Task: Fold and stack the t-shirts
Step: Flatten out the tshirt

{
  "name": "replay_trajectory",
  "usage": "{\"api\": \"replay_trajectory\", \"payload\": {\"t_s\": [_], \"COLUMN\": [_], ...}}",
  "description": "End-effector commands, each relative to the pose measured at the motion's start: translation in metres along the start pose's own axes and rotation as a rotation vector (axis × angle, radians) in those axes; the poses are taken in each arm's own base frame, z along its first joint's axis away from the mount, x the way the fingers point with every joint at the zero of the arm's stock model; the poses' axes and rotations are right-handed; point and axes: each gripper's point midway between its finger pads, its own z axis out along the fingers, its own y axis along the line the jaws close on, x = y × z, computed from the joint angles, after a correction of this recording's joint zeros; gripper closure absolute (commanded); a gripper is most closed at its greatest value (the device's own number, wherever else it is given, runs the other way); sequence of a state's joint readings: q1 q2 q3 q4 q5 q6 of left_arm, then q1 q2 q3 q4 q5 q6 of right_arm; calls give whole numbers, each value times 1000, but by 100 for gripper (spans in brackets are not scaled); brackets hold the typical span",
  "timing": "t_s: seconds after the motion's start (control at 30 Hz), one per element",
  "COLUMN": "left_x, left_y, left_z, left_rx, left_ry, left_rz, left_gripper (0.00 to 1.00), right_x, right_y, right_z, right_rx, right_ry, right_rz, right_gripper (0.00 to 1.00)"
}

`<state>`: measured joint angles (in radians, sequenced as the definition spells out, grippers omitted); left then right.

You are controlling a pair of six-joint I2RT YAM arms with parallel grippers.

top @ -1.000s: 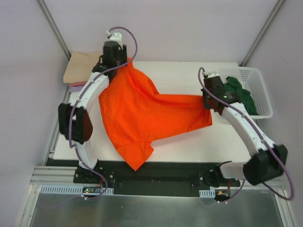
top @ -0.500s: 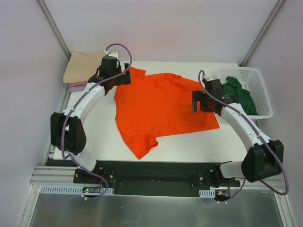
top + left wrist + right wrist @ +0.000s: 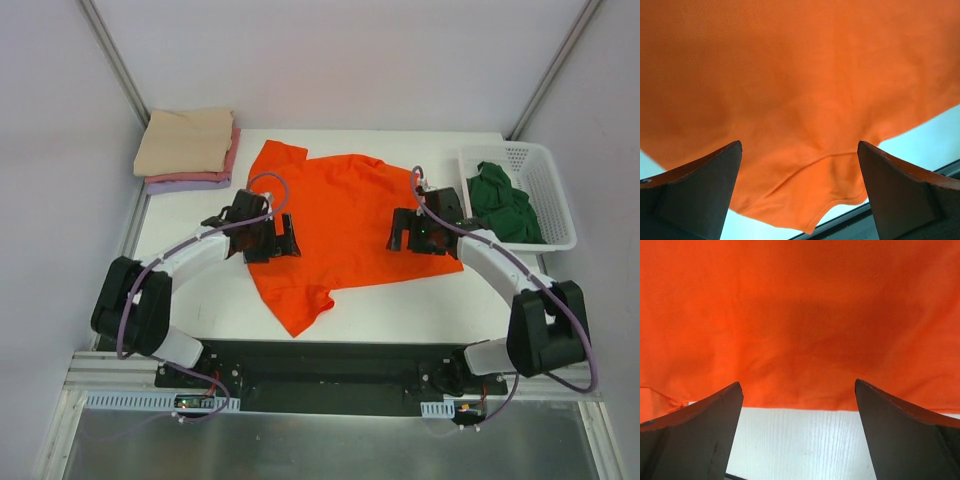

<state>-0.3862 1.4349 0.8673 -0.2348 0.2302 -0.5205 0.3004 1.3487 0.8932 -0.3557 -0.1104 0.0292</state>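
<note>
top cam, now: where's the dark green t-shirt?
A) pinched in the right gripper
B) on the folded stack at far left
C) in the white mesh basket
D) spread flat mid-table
C: the dark green t-shirt lies crumpled inside the white mesh basket, with nothing gripping it.
</note>
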Motion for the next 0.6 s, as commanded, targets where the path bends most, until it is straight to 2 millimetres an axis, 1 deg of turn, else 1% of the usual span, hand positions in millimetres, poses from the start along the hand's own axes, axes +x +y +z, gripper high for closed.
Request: {"api": "replay_trajectory", "payload": {"t_s": [0.0, 0.1, 0.13, 0.2, 0.23, 0.3, 0.37, 0.43, 0.5, 0.57], "left_x": [8, 2, -1, -5, -9, -20, -30, -45, -62, -82], "left_y": [7, 22, 27, 43, 50, 66, 80, 85, 87, 80], "left_z": [27, 43, 46, 50, 51, 51, 50, 48, 43, 32], "left_rx": [-21, -73, -85, -137, -155, -198, -241, -253, -276, -294], "left_ry": [74, 102, 111, 116, 111, 100, 86, 65, 28, -2], "left_rz": [-37, -49, -63, -90, -97, -110, -118, -113, -95, -79], "left_gripper": [1, 1, 1, 1, 1, 1, 1, 1, 1, 1], "right_x": [0, 14, 19, 33, 42, 59, 77, 95, 100, 93], "right_y": [9, 7, 6, 4, 2, 5, 18, 36, 56, 64], "right_z": [25, 40, 44, 50, 52, 52, 49, 45, 41, 34], "right_rx": [-41, -12, 11, 39, 51, 56, 35, 16, -5, 27], "right_ry": [39, 108, 126, 170, 197, 244, 281, 303, 297, 265], "right_rz": [42, 21, 9, -4, -4, -12, -29, -69, -110, -104], "right_gripper": [4, 4, 4, 4, 4, 4, 4, 4, 4, 4]}}
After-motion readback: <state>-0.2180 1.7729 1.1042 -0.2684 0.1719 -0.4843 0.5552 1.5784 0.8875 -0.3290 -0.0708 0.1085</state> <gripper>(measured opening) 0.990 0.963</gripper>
